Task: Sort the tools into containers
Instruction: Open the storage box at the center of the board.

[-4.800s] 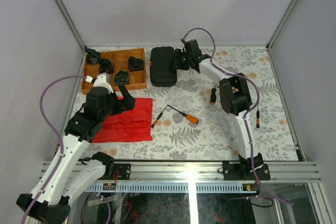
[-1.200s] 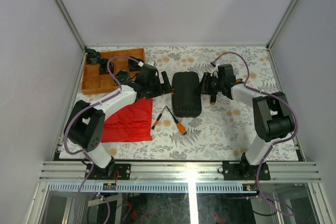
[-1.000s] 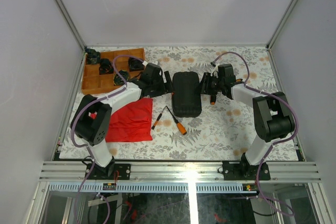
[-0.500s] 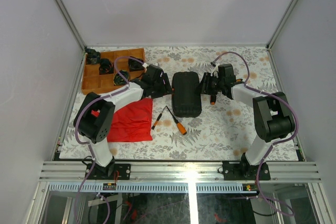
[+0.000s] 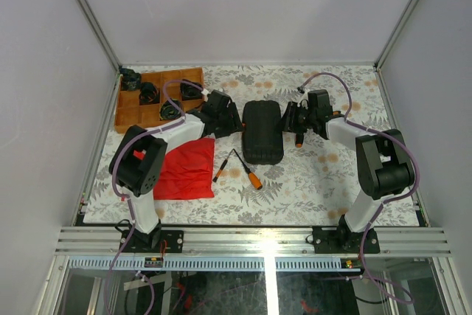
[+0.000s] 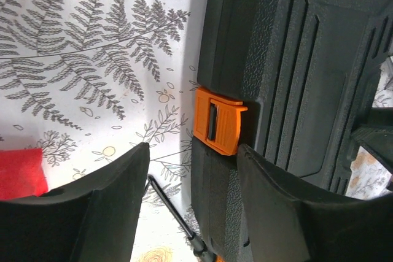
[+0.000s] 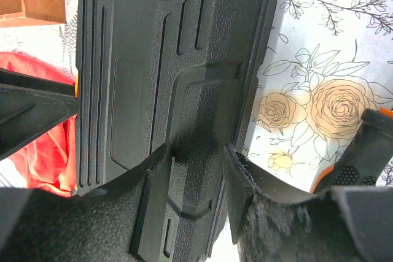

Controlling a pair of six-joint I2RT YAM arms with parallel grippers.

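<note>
Now the right gripper (image 5: 288, 120) is squeezing the case (image 5: 262, 136) at 3 o'clock. The left gripper (image 5: 239, 124) is sitting open around its latch (image 6: 218, 121).

Case (image 5: 262, 132) blk, ribbed; latch (image 6: 218, 121) orange; cloth (image 5: 186, 169) red; table cover (image 5: 310, 182) wht w/ grey fern, orange rose print.

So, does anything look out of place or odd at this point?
Nothing is spilled or visibly damaged. The case lies closed, yet an orange-handled screwdriver and a slimmer one lie loose in front of it. Another tool lies at its right side. The red cloth is rumpled.
</note>
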